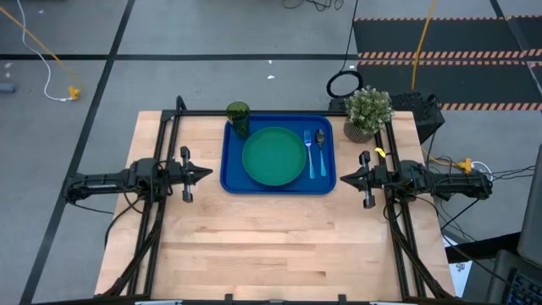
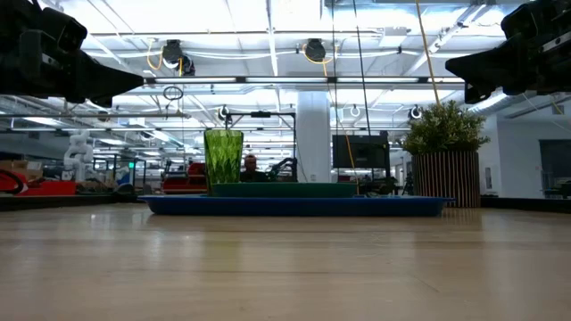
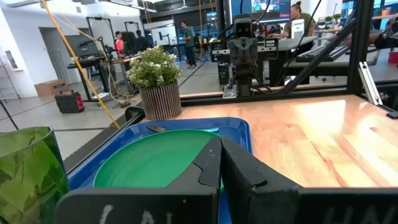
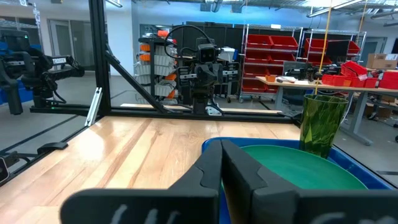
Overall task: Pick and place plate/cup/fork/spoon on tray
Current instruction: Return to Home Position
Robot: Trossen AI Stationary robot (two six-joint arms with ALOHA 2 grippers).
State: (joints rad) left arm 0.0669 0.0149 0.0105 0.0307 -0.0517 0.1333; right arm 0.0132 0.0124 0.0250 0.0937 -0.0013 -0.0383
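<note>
- The plate lies flat in the middle of the tray and takes up most of the tray's floor.
- The cup stands upright on the tray at its far left corner, just beside the plate's rim. In the low view it rises well above the tray's low edge.
- The fork lies in the strip of tray to the right of the plate. Its tines point to the tray's far edge and its light-blue handle to the near edge.
- The spoon lies just to the right of the fork and parallel to it. Its dark bowl is toward the tray's far edge, between the fork and the tray's right rim.
- The left gripper hangs just off the tray's left edge and points at it. Its fingers are pressed together on nothing, and it is raised above the tray's height.
- The right gripper hangs just off the tray's right edge, facing the tray. Its fingers are likewise together and empty, and it is raised to much the same height.
- A potted plant stands just beyond the tray's far right corner, apart from the rim.
- The wooden table runs bare from the tray's near edge.
</note>
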